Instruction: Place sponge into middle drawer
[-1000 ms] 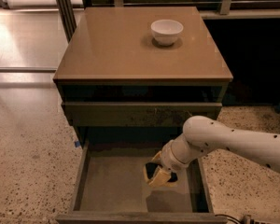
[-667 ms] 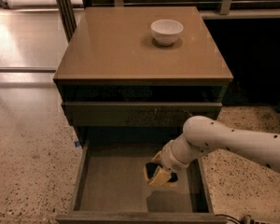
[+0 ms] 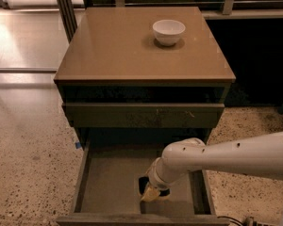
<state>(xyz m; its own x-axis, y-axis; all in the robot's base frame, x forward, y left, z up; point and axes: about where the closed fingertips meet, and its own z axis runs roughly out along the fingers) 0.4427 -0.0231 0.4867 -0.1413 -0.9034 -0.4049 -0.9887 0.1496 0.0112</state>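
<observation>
My gripper (image 3: 153, 188), inside the open middle drawer (image 3: 108, 182) near its centre, clasps the yellow foam sponge (image 3: 150, 195) close to the drawer's flat grey-brown floor.

Sponge (image 3: 148, 195) in gripper (image 3: 154, 190), inside middle drawer (image 3: 108, 180)

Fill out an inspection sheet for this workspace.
Surface: cabinet top, holds one bowl.
Job's things: sponge at the hand's tip, inside the open middle drawer.
Clutter: white bowl on the top, back right.
Grippers: hand down in the drawer, near its centre.
Cables: what looks like a thin lead on the floor, lower right.
Surroundings: speckled floor; upper drawer front closed.
</observation>
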